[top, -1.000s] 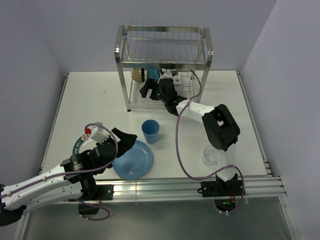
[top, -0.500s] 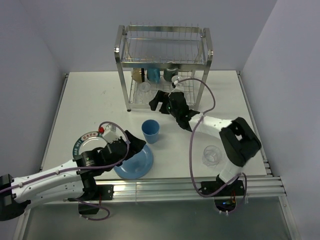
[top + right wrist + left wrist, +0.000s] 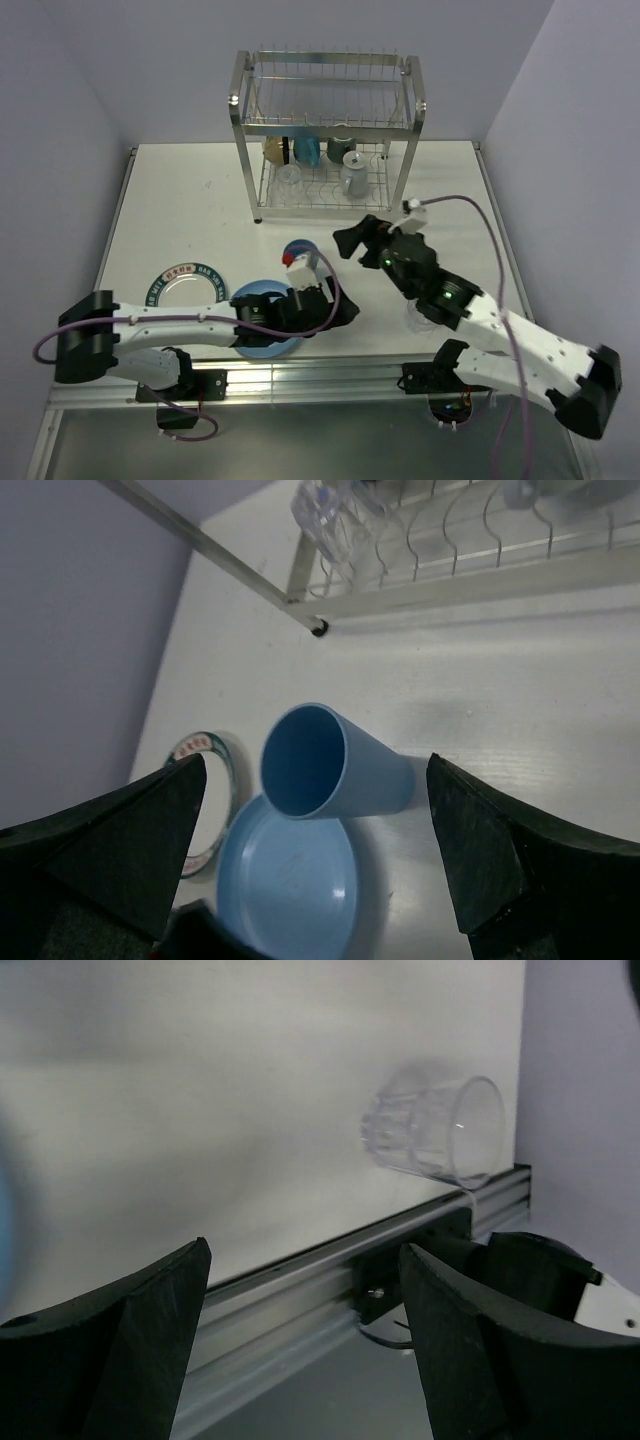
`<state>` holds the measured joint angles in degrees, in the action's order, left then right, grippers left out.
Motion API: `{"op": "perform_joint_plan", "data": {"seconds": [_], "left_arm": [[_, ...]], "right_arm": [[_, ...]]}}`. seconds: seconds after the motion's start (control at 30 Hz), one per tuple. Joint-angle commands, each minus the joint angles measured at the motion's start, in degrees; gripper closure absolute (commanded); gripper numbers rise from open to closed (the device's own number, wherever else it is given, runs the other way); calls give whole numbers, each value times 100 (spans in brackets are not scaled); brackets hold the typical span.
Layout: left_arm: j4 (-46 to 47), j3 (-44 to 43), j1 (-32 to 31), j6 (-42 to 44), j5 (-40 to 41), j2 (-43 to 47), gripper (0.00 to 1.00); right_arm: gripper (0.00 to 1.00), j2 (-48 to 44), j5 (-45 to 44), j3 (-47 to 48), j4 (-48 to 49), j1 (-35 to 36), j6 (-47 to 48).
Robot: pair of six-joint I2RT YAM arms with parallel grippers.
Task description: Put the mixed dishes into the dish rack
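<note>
Mid-loading, the left gripper (image 3: pixel 305 1260), fingers wide and empty, faces the clear glass (image 3: pixel 432 1135) by the worktop's near edge, while the right gripper (image 3: pixel 316 767), equally wide, hovers by the blue tumbler (image 3: pixel 350 770) mid-worktop; each probably needs to straddle its piece, then close.

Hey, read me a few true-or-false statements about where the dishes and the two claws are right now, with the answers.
1. The blue tumbler stands upright on the table, outside the dish rack. True.
2. The right claw is shut on the tumbler. False: it is open and empty.
3. The blue plate is in the rack. False: it lies on the table beside the tumbler.
4. The cups in the rack sit on its lower tier. True.
5. The left claw holds the clear glass. False: it is open, and the glass stands apart from it on the table.
</note>
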<state>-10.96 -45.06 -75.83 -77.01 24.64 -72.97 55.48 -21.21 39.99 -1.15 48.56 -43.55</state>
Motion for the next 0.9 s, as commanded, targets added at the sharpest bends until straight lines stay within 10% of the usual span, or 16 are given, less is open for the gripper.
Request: {"op": "perform_joint_plan", "data": {"seconds": [0.0,0.43,0.77,0.87], "left_arm": [[725,-687,-142,265,-266,-655,18],[561,-3586,-28,802,-1049,-3599,18],[420,-4019,253,688,-1814,-4761,19],[437,-4090,315,784,-1945,-4911,41]], "right_arm": [[2,-1362,-481,27,-1306,-13,-453],[4,-3456,-506,1071,-2978,-13,-383],[4,-4124,-805,1292,-3427,-4,-277],[3,-4133,-841,1310,-3454,-13,-251]]}}
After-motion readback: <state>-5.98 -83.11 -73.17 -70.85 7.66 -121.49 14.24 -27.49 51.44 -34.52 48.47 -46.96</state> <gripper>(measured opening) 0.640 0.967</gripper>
